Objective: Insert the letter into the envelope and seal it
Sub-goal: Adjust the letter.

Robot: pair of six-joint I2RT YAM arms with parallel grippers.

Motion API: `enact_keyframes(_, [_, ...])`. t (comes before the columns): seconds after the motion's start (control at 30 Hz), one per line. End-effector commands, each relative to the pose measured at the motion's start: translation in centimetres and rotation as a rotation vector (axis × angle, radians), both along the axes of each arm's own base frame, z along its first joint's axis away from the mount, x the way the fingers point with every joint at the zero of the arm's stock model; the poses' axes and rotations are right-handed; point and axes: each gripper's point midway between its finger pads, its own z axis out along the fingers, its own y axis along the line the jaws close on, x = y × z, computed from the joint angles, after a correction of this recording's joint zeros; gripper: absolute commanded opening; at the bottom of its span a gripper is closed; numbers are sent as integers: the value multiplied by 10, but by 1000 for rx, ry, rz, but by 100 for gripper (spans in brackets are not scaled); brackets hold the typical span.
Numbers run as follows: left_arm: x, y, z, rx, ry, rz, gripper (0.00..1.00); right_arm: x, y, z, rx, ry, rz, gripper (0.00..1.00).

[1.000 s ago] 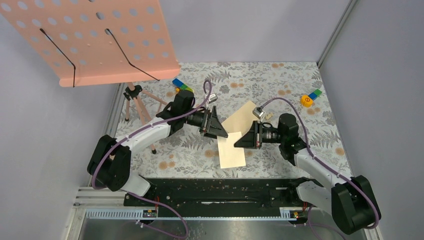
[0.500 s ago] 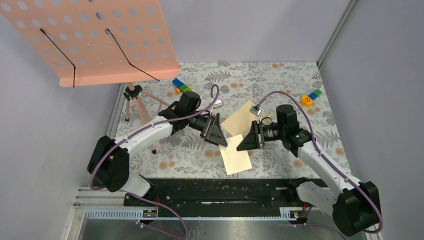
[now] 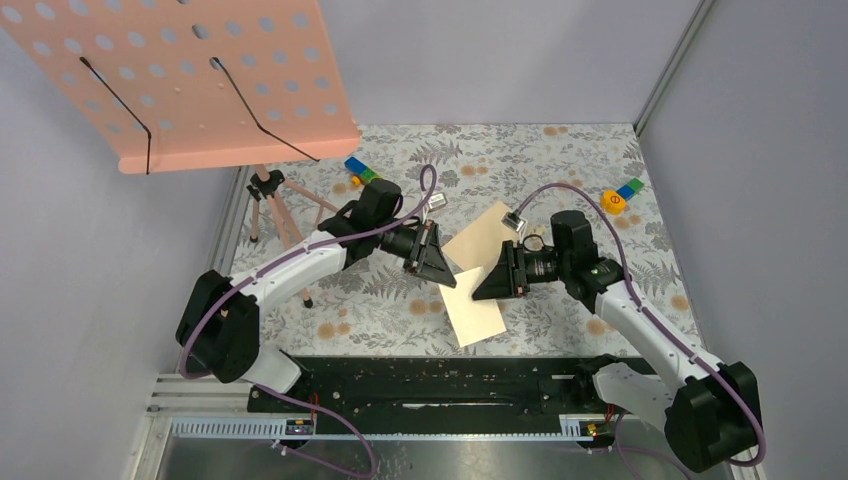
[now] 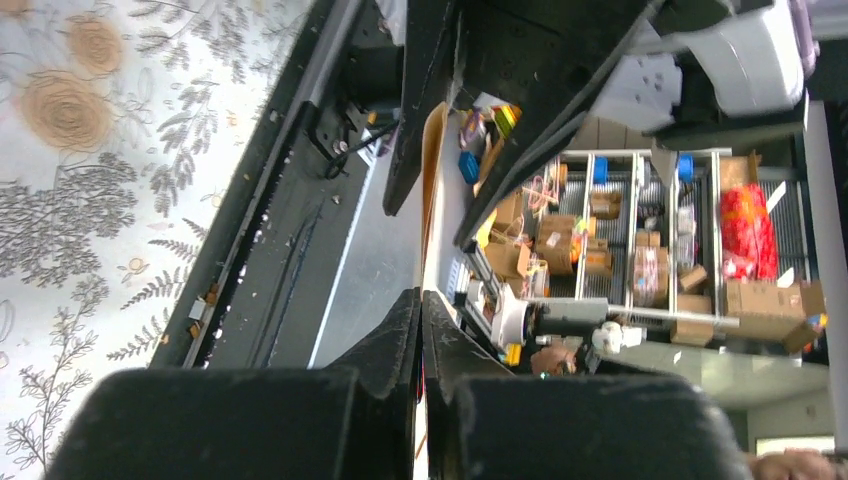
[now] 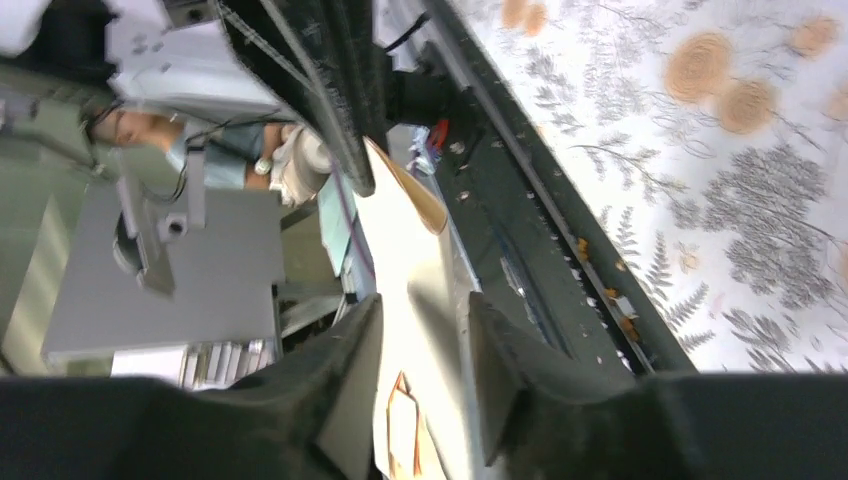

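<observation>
Above the floral tabletop, the left gripper is clamped tight on the upper corner of the letter. The right gripper stands with its jaws apart, straddling the opposite edge of the sheet. The envelope lies flat just behind, between both arms.

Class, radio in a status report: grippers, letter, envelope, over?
Left gripper shut on letter. Right gripper open around it. Envelope lies behind them. Nothing in the way.
</observation>
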Motion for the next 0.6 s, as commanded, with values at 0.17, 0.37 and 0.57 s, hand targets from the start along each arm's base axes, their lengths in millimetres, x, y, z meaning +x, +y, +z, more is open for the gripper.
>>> enact_keyframes(0.17, [53,-6,-40,266,139,378,0,44,-37,-11,-271,-184,-428,65])
enact_keyframes(0.37, [69,8,-65,431,280,641,0,35,-55,0,-396,-373,-498,68])
enact_keyframes(0.57, [77,8,-59,467,322,742,0,30,-58,-3,-561,-489,-499,68])
